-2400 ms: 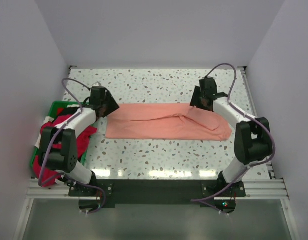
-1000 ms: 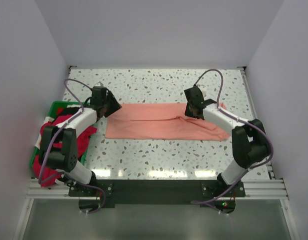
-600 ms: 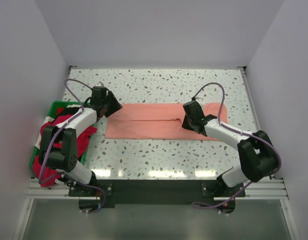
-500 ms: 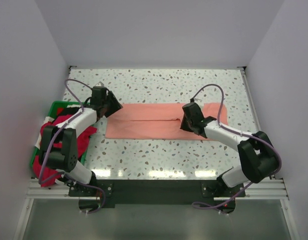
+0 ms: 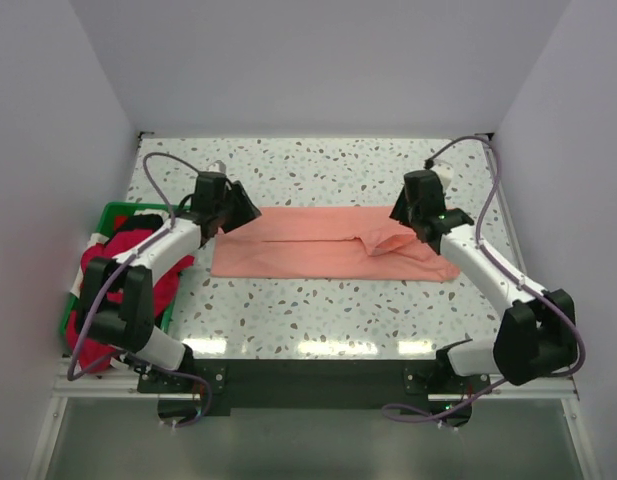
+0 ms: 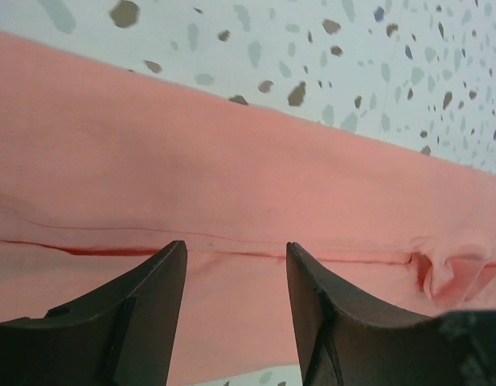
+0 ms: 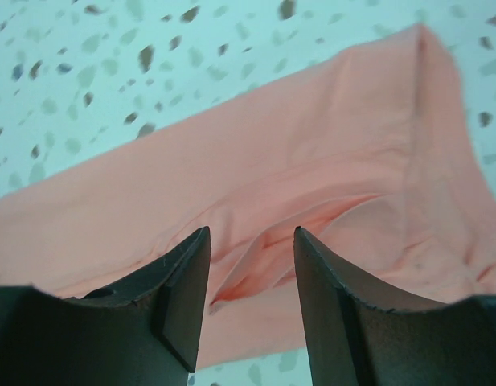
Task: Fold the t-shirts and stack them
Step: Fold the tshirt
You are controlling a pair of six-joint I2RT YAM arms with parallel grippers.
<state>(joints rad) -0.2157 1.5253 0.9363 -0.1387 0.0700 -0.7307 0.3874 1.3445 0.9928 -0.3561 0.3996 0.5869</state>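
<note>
Salmon-pink shirt (image 5: 323, 245) lies flat on the speckled table (image 5: 318, 165) as one long narrow band, apparently already doubled lengthwise: in the left wrist view a fold line runs straight across the cloth just beyond the fingertips. Left gripper (image 6: 235, 251) hangs over the band's left end with its jaws apart and nothing between them; the cloth passes under both fingers (image 6: 147, 322) without being pinched. Right gripper (image 7: 252, 233) sits over the other end, likewise spread and empty. A raised pucker of cloth lies directly between and just ahead of its tips, and the band's end flares out past the far side of the right-hand finger. That end looks rumpled in the overhead view, while the left end lies smooth. Judgement: the first shirt is roughly half folded. The lengthwise fold is in, but the crosswise folds that would bring it down to a compact square are not done, and the right-end wrinkle probably needs flattening first. No stack exists on the table. The crimson shirt (image 5: 158, 278) is heaped in and over the green bin (image 5: 110, 210), to the left of the left gripper, with darker cloth beside it, possibly a black shirt, too bunched to confirm. Those remain unfolded, so most of the task is outstanding.
</note>
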